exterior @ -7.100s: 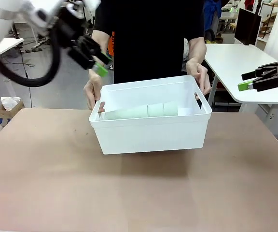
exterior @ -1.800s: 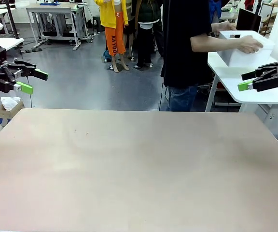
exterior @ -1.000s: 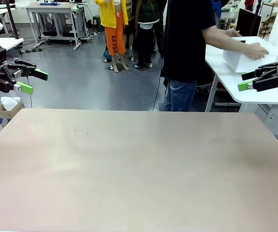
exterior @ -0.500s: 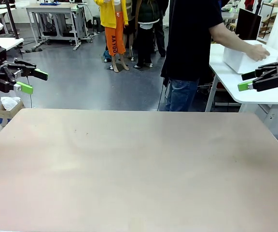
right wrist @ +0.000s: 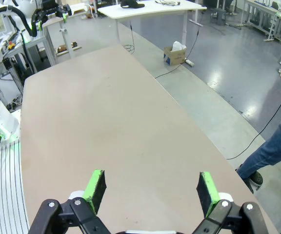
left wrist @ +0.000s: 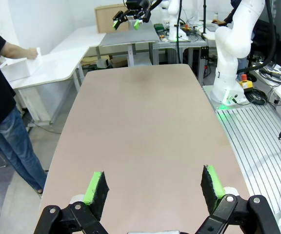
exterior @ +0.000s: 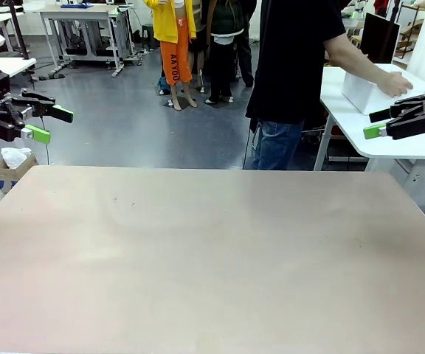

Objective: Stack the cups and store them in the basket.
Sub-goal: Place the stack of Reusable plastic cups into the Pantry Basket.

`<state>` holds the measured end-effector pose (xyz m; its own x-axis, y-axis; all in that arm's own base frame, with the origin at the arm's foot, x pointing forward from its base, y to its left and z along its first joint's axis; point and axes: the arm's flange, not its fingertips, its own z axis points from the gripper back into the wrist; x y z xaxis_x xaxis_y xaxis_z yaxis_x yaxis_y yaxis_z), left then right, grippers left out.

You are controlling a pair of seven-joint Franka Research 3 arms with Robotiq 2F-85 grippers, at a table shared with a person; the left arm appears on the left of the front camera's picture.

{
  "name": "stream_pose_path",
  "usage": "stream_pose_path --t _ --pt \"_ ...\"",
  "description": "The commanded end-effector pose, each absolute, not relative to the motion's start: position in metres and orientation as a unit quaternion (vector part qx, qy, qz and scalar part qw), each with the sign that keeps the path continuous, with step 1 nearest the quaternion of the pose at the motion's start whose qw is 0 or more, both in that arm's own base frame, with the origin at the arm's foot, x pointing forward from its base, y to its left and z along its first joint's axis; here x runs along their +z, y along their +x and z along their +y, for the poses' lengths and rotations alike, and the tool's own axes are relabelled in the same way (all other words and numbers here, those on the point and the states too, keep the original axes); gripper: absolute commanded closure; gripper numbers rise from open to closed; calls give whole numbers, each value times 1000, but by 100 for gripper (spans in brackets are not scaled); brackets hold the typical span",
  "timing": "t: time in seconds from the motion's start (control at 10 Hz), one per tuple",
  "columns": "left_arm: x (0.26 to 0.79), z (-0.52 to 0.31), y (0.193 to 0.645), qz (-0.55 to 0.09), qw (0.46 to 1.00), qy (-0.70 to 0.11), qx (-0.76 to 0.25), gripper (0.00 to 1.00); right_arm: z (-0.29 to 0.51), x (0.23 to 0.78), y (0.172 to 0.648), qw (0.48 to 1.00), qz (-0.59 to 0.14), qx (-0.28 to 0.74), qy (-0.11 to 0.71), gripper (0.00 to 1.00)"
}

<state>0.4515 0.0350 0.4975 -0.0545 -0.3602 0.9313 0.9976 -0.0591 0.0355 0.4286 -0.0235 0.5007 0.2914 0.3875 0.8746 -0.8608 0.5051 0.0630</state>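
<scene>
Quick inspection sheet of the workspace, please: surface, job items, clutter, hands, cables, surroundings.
Surface: brown table, bare, a few faint specks.
Job's things: white basket on a white side table beyond the far right corner, under the person's hand; cups nothing seen.
Clutter: nothing seen on the table.
Grippers: left hand open, off the table's left edge; right hand open, off the right edge; both empty.
Cables: one black cable on the floor near the person's feet.
Surroundings: person standing at the side table, turned away; cardboard box on the floor at left.
</scene>
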Motion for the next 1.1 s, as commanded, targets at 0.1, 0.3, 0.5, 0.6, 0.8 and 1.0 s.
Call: stream_pose_path --t 0.1,0.3,0.5,0.6,0.8,1.0 --pt "501 34 450 -394 566 -398 -605 0 -21 504 430 754 -435 401 287 0" --pt "501 34 450 -394 566 -398 -605 0 -21 504 430 754 -435 401 287 0" --pt "501 34 450 -394 566 -398 -605 0 -21 504 430 754 -435 401 287 0" --pt "501 34 450 -394 566 -398 -605 0 -21 504 430 754 -435 401 287 0" --pt "501 34 450 -394 566 -398 -605 0 -21 504 430 754 -435 401 287 0" --pt "501 34 450 -394 566 -398 -605 0 -21 504 430 754 -435 401 287 0"
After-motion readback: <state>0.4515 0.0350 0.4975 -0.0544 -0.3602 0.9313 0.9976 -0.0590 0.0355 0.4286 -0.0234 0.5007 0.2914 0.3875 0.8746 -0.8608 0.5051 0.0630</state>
